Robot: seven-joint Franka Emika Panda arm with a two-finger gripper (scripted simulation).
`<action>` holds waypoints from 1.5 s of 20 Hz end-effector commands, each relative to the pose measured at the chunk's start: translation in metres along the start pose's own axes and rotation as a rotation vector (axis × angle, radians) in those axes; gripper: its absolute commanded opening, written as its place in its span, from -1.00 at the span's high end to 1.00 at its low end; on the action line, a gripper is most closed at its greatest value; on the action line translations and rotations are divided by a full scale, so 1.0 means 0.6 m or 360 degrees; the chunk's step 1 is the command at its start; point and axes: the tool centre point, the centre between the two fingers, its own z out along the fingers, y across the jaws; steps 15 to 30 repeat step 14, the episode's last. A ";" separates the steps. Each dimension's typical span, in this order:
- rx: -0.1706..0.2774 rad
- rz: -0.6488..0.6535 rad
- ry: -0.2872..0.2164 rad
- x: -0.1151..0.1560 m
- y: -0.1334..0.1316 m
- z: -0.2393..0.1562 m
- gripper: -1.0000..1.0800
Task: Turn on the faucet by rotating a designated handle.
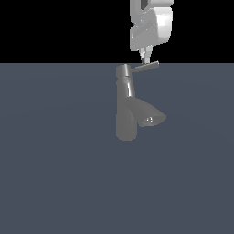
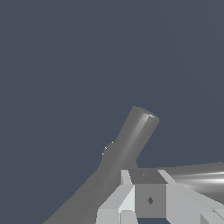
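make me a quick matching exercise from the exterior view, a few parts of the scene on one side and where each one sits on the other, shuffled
Things:
1. handle
2. spout
3. gripper
4. faucet column

Places:
A. upright, standing on the floor
B. thin rod sticking out sideways from the top cap toward the exterior view's right
C. coming down from above, fingertips right at the rod
D. flared cone branching off lower down

Pairs: 1-B, 2-D, 3-C, 4-A
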 end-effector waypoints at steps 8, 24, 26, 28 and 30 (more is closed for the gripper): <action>-0.0028 0.0043 -0.0009 0.053 -0.010 0.031 1.00; -0.0031 0.0050 -0.0008 0.071 -0.020 0.039 1.00; -0.0031 0.0050 -0.0008 0.071 -0.020 0.039 1.00; -0.0031 0.0050 -0.0008 0.071 -0.020 0.039 1.00; -0.0031 0.0050 -0.0008 0.071 -0.020 0.039 1.00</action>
